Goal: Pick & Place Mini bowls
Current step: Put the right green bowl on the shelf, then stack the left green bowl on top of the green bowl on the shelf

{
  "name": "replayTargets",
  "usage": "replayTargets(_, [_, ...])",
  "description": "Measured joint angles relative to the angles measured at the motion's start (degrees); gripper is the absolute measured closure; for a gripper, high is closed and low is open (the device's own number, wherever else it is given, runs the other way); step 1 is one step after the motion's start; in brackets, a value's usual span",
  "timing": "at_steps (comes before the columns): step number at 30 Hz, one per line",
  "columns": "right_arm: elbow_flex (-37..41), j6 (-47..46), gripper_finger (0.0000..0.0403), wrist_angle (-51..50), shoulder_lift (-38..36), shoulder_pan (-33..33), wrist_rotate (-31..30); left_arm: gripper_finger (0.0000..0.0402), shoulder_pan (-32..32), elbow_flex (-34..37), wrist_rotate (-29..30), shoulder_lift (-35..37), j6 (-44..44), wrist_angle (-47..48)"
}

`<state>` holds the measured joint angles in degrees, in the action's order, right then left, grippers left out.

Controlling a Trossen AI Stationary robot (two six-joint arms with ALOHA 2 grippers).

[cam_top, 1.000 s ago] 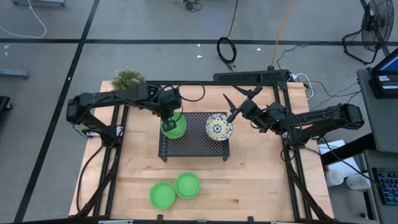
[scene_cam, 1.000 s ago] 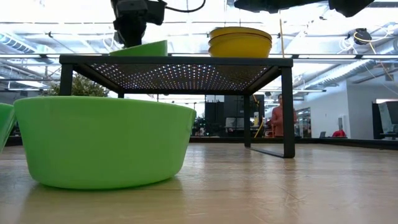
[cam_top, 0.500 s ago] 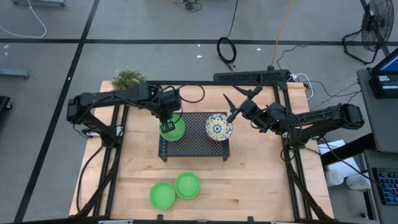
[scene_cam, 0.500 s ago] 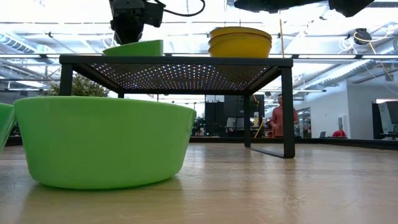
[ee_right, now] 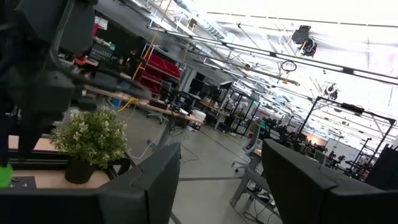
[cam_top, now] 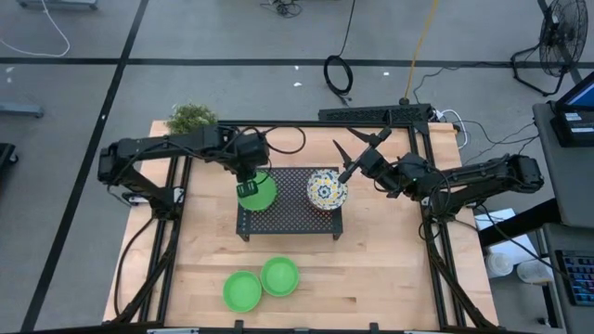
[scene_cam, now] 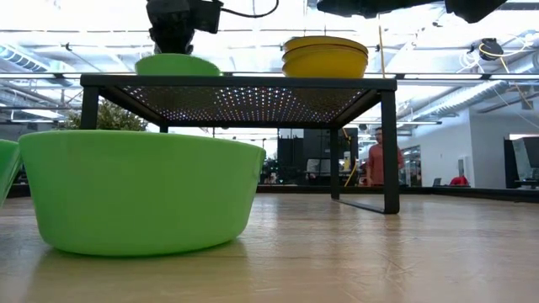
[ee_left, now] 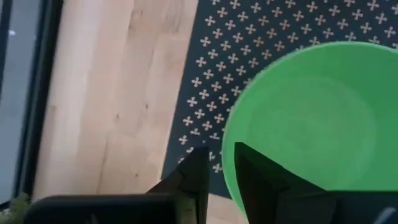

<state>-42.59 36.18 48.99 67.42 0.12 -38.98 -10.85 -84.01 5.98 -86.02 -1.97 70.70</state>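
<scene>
Bowl [cam_top: 259,190], green, sat flat on the black rack [cam_top: 290,216], beside the flowered bowls [cam_top: 326,188]. Left gripper [cam_top: 249,175] straddled its rim, fingers slightly apart. Right gripper [cam_top: 358,150] hung spread wide above the rack.

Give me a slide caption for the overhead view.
Left hand releasing a green bowl onto the black rack, beside stacked patterned bowls.
</scene>
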Motion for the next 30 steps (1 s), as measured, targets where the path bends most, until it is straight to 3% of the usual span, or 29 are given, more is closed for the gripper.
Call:
replayTargets(7, [0.0, 0.0, 0.0188, 0.0, 0.0, -0.04, -0.02, 0.0325, 0.91, -3.81, -0.14, 4.88, -2.99, 3.47])
replayTargets(12, [0.0, 0.0, 0.0188, -0.48, 0.0, -0.04, -0.02, 0.0325, 5.36, -3.98, -4.39, 8.02, -10.93, 5.78])
replayTargets(16, [0.0, 0.05, 0.0188, -1.32, 0.0, -0.04, -0.16, 0.0325, 13.62, -2.12, -4.39, 9.23, -15.53, 7.19])
replayTargets(20, [0.0, 0.53, 0.0188, -1.33, 0.0, -0.04, -0.24, 0.0318, 25.05, 1.07, -2.39, 9.14, -25.22, 2.31])
replayTargets(24, [0.0, 1.78, 0.0188, -1.11, 0.0, -0.04, -0.24, 0.0293, 35.84, 4.27, 2.46, 6.15, -36.28, -2.81])
replayTargets(30, [0.0, 2.54, 0.0188, -0.44, 0.0, -0.04, -0.01, 0.0245, 47.74, 7.9, 4.55, 0.53, -54.58, -6.08])
